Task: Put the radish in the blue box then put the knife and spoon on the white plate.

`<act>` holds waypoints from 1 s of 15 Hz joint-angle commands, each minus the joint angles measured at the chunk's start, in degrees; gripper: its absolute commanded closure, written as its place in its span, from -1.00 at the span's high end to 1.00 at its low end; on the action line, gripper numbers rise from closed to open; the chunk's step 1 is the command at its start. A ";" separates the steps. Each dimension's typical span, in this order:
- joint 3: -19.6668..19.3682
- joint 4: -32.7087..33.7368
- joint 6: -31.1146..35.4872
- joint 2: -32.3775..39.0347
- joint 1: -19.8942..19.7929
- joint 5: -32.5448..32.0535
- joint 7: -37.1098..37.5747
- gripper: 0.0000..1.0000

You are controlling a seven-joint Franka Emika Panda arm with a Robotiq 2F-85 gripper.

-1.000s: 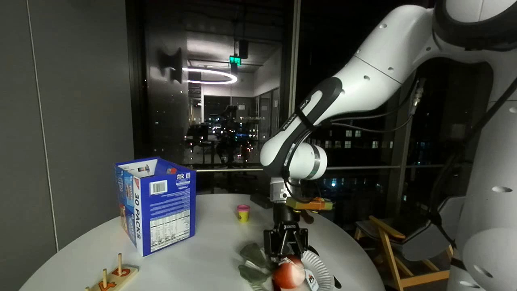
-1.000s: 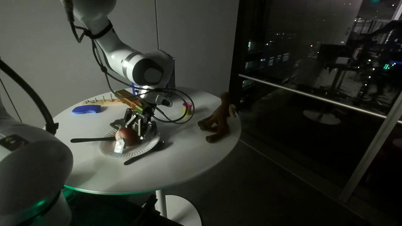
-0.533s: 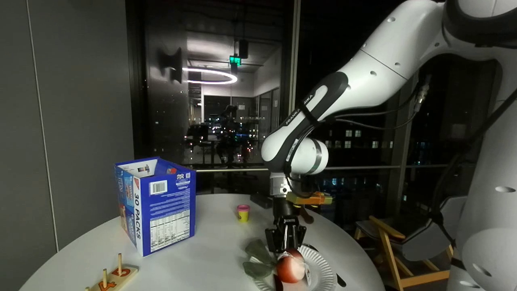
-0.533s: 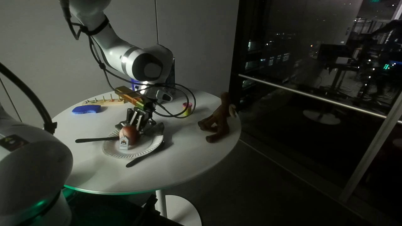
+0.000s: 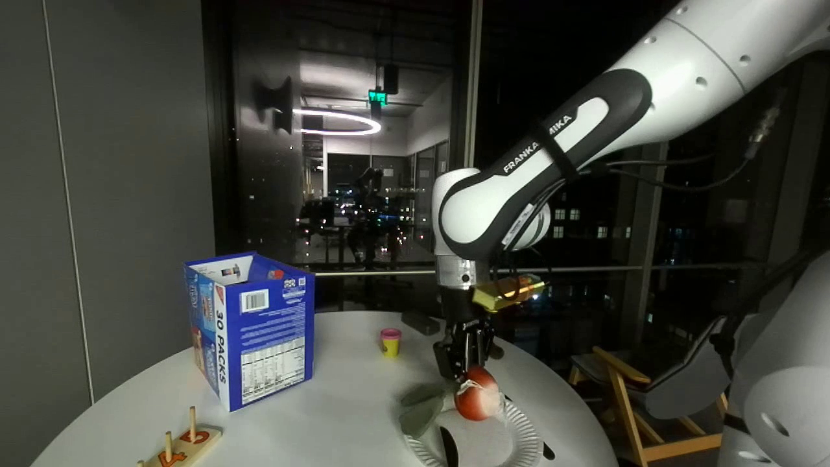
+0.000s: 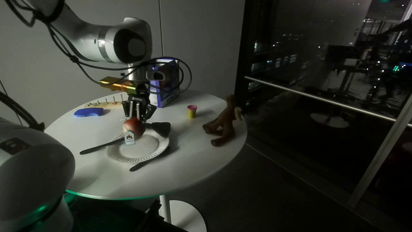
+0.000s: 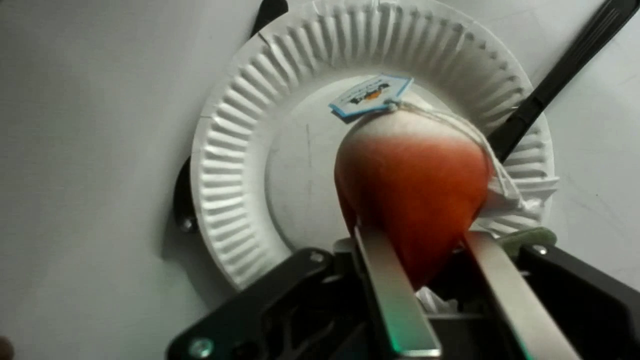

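My gripper [image 7: 420,237] is shut on the radish [image 7: 415,170], a red-and-white rounded vegetable with a paper tag. In both exterior views the radish [image 5: 476,399] hangs just above the white plate [image 6: 116,156], its green leaves [image 5: 421,408] trailing low beside the rim. The knife and spoon are two dark utensils; which is which I cannot tell. One utensil [image 6: 99,147] lies over the plate's rim, its inner end hidden by the radish in the wrist view. Another utensil [image 6: 141,165] runs partly beneath the opposite edge. The blue box [image 5: 272,344] stands upright with its top open.
A yellow cup with a pink lid [image 5: 390,342] stands between box and plate. Nearer the table's edge sits a brown stuffed figure [image 6: 225,124]. A wooden peg board [image 6: 107,104] and a flat blue object [image 6: 88,112] lie across the table.
The jaws have closed in on the radish and lifted it off the plate. The utensil across the rim has swung a little, and the plate has shifted slightly.
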 commanded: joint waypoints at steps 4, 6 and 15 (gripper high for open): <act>7.55 2.88 -1.34 -9.53 0.96 -13.53 7.54 -0.78; 9.82 5.80 -2.12 -10.86 1.26 -17.30 8.60 -0.78; 22.00 21.45 4.80 -3.89 -1.35 -40.95 17.98 -0.77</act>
